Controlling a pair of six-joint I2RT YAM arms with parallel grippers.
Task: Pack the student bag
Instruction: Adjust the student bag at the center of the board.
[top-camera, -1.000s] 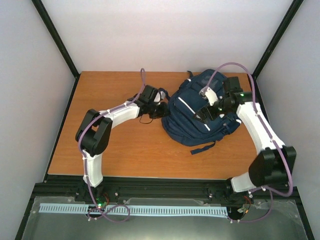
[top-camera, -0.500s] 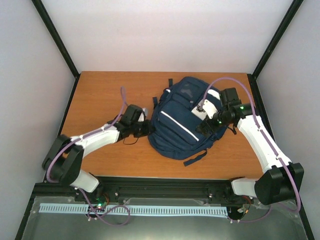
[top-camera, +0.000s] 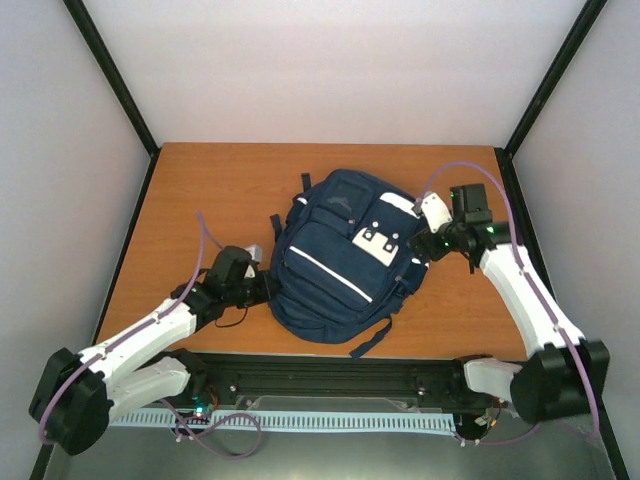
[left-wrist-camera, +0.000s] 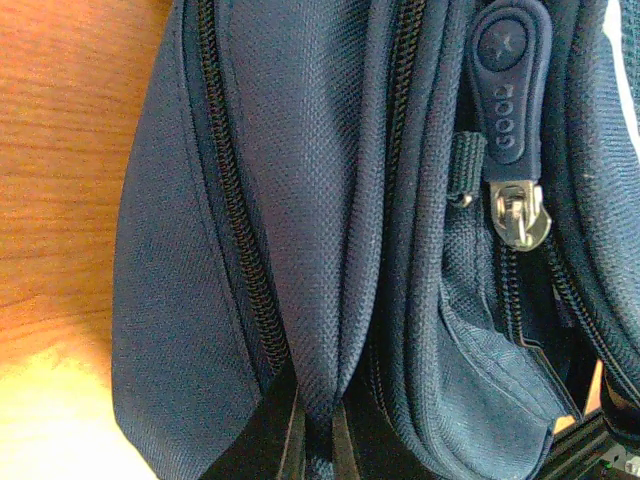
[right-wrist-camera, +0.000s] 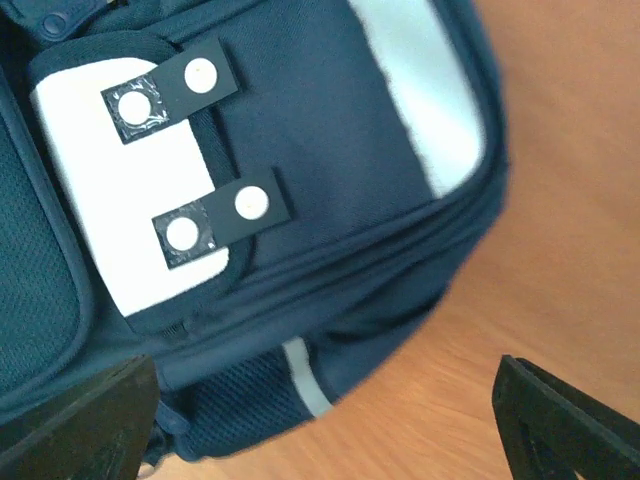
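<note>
Robot lab test cell, plain white wall panels (top-camera: 330, 70), black frame posts (top-camera: 112, 75), wooden tabletop (top-camera: 200, 190), bolted arm rail (top-camera: 330, 368).

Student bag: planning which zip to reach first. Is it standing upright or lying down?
Lying down: the student bag rests on its back on the table, front pockets and white patch facing the top camera.
</note>
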